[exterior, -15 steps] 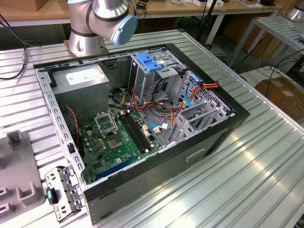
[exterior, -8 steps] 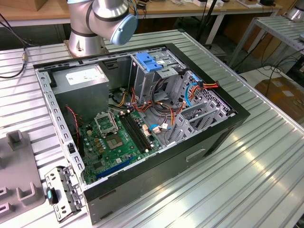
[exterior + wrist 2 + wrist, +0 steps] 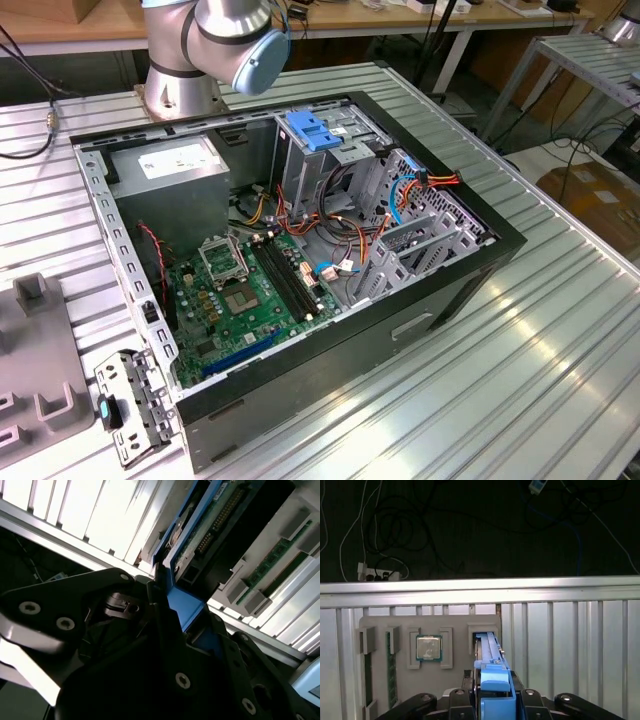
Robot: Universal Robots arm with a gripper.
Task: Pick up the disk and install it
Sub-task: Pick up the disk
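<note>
The disk (image 3: 490, 652) appears edge-on in both wrist views, a flat drive with blue side rails. Its green circuit-board face (image 3: 215, 520) shows in the second wrist view. My gripper (image 3: 492, 692) is shut on the disk, with black fingers (image 3: 150, 625) pressed against the blue rail (image 3: 182, 605). The disk's far end reaches a slot of the grey holder tray (image 3: 460, 622); I cannot tell whether it still rests in that slot. The open computer case (image 3: 450, 290) lies on the table in the exterior view, with its drive cage (image 3: 330, 160) at the back.
A processor chip (image 3: 428, 647) and memory sticks (image 3: 391, 667) sit in the grey tray (image 3: 35, 370), at the exterior view's left. A light-blue bracket (image 3: 313, 130) tops the cage, beside the grey power-supply box (image 3: 175, 165). The arm's base (image 3: 190, 60) stands behind the case. Cables (image 3: 390, 535) lie beyond the table edge.
</note>
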